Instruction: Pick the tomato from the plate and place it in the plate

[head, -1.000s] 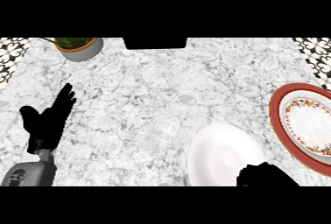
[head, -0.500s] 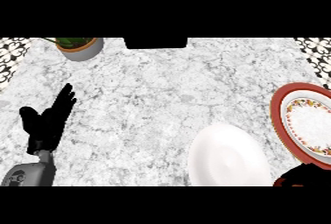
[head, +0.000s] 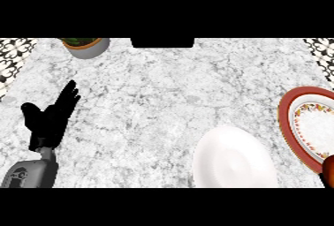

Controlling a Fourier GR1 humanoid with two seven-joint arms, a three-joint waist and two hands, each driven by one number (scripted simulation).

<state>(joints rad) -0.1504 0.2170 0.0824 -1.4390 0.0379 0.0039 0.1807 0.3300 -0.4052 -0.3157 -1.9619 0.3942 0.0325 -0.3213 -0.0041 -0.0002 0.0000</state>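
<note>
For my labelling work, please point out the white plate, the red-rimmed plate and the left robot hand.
white plate (head: 233,160), head view, on its bare centre.
red-rimmed plate (head: 285,115), head view, on its red rim at the left.
left robot hand (head: 47,123), head view, on the palm.

We see only a reddish sliver of the tomato (head: 329,167) at the right edge, the rest cut off; we cannot tell what holds it. The red-rimmed plate (head: 287,115) runs past that edge too. The potted plant (head: 85,45) and a black object (head: 162,42) are clipped at the top.
</note>
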